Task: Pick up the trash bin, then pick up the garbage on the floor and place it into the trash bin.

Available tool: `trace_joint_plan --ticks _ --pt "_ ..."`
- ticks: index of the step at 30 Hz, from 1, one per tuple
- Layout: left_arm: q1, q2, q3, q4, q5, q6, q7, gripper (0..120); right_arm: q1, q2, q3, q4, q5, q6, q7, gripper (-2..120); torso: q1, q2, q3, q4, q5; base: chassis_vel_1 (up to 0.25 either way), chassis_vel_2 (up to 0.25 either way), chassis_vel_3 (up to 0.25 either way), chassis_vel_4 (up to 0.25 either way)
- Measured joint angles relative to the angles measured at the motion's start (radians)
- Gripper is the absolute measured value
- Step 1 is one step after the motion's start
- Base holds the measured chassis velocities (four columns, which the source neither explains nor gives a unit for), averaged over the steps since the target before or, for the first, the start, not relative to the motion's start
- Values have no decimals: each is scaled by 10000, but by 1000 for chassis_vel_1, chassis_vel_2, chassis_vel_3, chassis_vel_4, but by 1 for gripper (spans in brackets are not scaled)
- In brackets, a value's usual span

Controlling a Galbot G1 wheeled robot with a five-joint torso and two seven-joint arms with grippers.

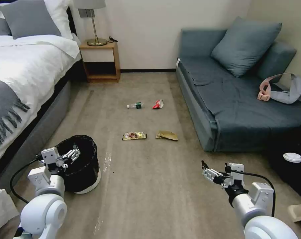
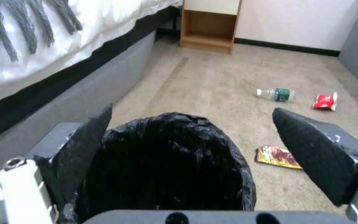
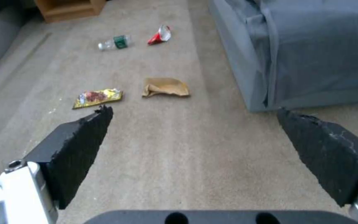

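Observation:
The trash bin [image 1: 87, 166], white and lined with a crinkly black bag, stands on the floor [image 1: 140, 192] beside the bed. My left gripper [image 1: 72, 155] hovers open at its near rim; in the left wrist view the bin [image 2: 166, 161] lies between and below the spread fingers [image 2: 85, 143]. The garbage lies ahead on the carpet: a clear bottle [image 1: 135, 106], a red wrapper [image 1: 158, 104], a gold packet [image 1: 134, 135] and a brown paper bag [image 1: 166, 135]. My right gripper [image 1: 206, 171] is open and empty above bare carpet, short of the brown bag [image 3: 165, 87] and gold packet [image 3: 97, 97].
A bed [image 1: 24, 73] runs along the left, close to the bin. A wooden nightstand [image 1: 100, 61] with a lamp stands at the back. A blue sofa [image 1: 240, 96] fills the right side, and a black bag with a white lid [image 1: 292, 158] sits at its near end.

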Motion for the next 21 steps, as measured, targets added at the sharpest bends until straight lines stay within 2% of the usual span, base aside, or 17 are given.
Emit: trace_joint_plan --ticks 6,12,14,15,16,17,18,20,21 --pt "-93 96 -69 -14 -5 122 -33 100 95 -28 -1 -88 -5 51 -14 100 0 0 0 0 0 0 0 0 0" --pt "-377 530 -359 -21 -385 645 -339 100 168 -34 -35 -203 -38 128 -27 100 0 0 0 0 -1 0 0 0 0" --pt "-611 906 -500 10 -969 1298 -758 100 180 -29 -77 -262 -108 205 -43 100 0 0 0 1 -1 0 0 0 0" --pt "-611 906 -500 10 -969 1298 -758 100 180 -29 -77 -262 -108 205 -43 100 0 0 0 1 -1 0 0 0 0" --pt "-689 1000 -529 27 -1226 1554 -926 100 185 -24 -93 -280 -131 229 -50 100 0 1 0 0 -2 0 0 0 0" --pt "-856 1204 -584 93 -1694 2027 -1224 100 201 -7 -120 -321 -166 263 -61 100 0 0 0 0 -2 0 0 0 0" --pt "-856 1204 -584 93 -1694 2027 -1224 100 201 -7 -120 -321 -166 263 -61 100 0 0 0 0 -2 0 0 0 0" --pt "-1163 1626 -689 443 -1954 2487 -1354 100 225 39 -176 -398 -236 329 -78 100 0 0 0 0 -2 0 0 0 0" --pt "-1163 1626 -689 443 -1954 2487 -1354 100 225 39 -176 -398 -236 329 -78 100 0 0 0 0 -2 0 0 0 0"
